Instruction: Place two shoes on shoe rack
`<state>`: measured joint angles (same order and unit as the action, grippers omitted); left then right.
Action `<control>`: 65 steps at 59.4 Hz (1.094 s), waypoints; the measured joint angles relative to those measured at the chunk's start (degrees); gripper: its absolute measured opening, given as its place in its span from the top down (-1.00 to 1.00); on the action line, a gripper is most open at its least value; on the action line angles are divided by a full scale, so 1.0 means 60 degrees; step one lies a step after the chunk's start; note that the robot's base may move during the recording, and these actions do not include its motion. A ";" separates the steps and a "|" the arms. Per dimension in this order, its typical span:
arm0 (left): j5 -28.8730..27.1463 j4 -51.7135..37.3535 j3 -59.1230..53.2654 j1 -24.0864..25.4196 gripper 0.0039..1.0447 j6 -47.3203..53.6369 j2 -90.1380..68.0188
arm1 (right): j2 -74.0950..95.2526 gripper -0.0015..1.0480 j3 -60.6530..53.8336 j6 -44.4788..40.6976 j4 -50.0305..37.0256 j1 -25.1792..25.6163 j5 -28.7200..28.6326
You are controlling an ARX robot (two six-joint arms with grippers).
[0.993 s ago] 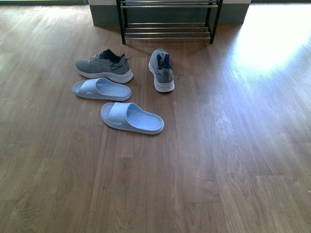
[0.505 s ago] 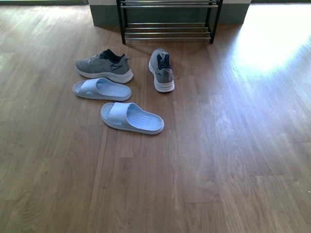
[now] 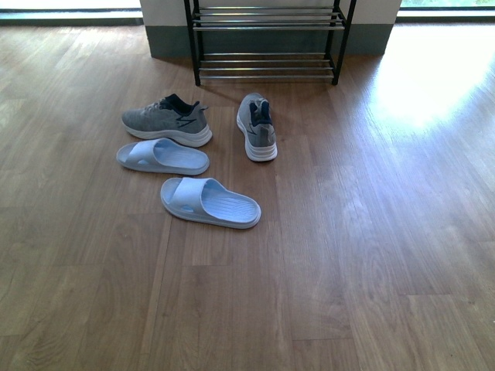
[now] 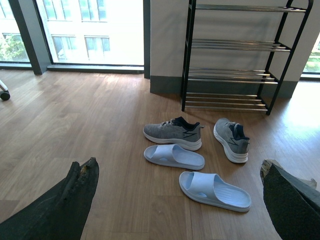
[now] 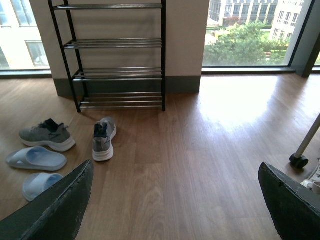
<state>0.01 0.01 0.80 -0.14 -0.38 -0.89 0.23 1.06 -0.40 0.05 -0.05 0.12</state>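
I can't read the black mark on the side sneaker [image 3: 166, 120]; it's too small. My left gripper [image 4: 177, 162] and right gripper [image 5: 175, 166] are both spread wide, holding nothing. All the shoes sit on the floor [image 3: 371, 232] before the rack [image 3: 267, 46]. That sneaker lies crosswise, toe left; the other sneaker [image 3: 257, 126] runs toward the rack, toe at the rack end. The far slide [image 3: 162, 156] and near slide [image 3: 210, 202] lie crosswise, toes left
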 joint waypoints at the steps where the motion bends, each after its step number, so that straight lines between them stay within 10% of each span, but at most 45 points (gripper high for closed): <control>1: 0.0000 0.0000 0.0000 0.0000 -0.83 0.0000 0.0000 | 0.0000 -0.82 0.0000 0.0000 0.0000 0.0000 -0.0004; 65: 0.0000 0.0000 0.0000 0.0000 -0.83 0.0000 0.0000 | -0.0004 -0.82 0.0000 0.0000 0.0000 0.0000 0.0004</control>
<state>0.01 0.01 0.80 -0.14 -0.38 -0.89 0.21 1.06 -0.40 0.05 -0.05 0.14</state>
